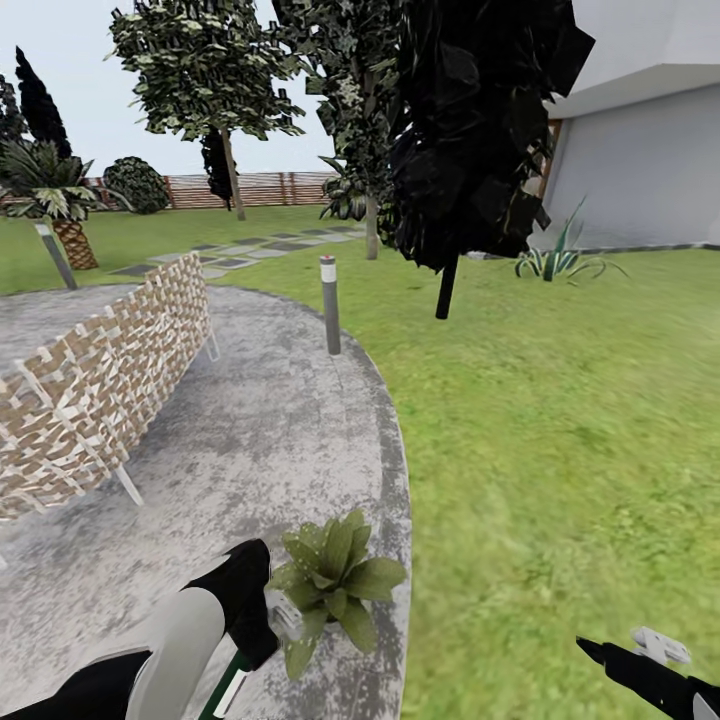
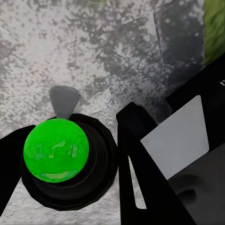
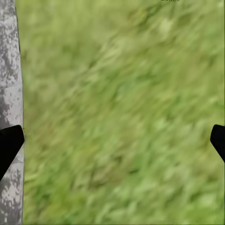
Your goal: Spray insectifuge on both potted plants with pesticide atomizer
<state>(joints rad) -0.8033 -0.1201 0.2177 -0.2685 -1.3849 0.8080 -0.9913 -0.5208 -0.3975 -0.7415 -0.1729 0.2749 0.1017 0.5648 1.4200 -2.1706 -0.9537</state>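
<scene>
Left hand [image 1: 262, 612] clamped shut; right hand [image 3: 112, 140] spread wide.

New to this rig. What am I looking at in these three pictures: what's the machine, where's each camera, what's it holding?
It is a simulated wheeled robot with two arms, steered by a person. The big picture comes from its head camera, looking down over a garden: grey paving, lawn, a wicker seat and a small potted plant at the paving's edge, beside the left arm. The other two pictures come from a camera at each wrist, looking along the tool's fingers. The left tool appears shut on the pesticide atomizer, a green ball on a black round body, above the paving. The right tool is open and empty, over grass.
</scene>
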